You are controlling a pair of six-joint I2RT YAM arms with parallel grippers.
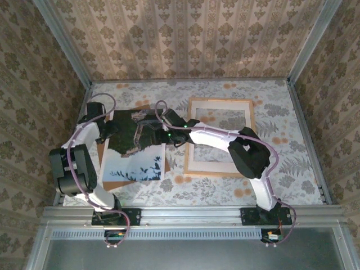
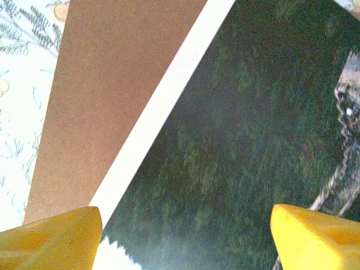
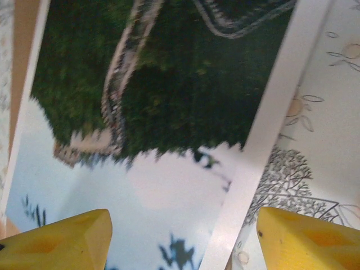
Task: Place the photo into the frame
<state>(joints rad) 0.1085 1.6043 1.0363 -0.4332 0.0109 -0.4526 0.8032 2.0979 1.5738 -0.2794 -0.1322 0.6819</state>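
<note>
The photo (image 1: pixel 135 166), a dark green hill under pale sky with a white border, lies flat on a brown backing board (image 1: pixel 115 184) at the table's left centre. The light wood frame (image 1: pixel 219 101) lies flat to its right, with the tablecloth showing through its opening. My left gripper (image 1: pixel 112 132) hovers open over the photo's left side; in the left wrist view the gripper (image 2: pixel 185 236) has its yellow fingertips wide apart above the dark hill (image 2: pixel 236 129) and the board (image 2: pixel 107 84). My right gripper (image 1: pixel 147 128) is open over the photo's right border (image 3: pixel 270 124), with nothing between its fingers (image 3: pixel 183 236).
A floral tablecloth (image 1: pixel 281 112) covers the table, which is enclosed by patterned walls on three sides. A metal rail (image 1: pixel 185 216) with both arm bases runs along the near edge. The right arm reaches leftward across the middle of the frame.
</note>
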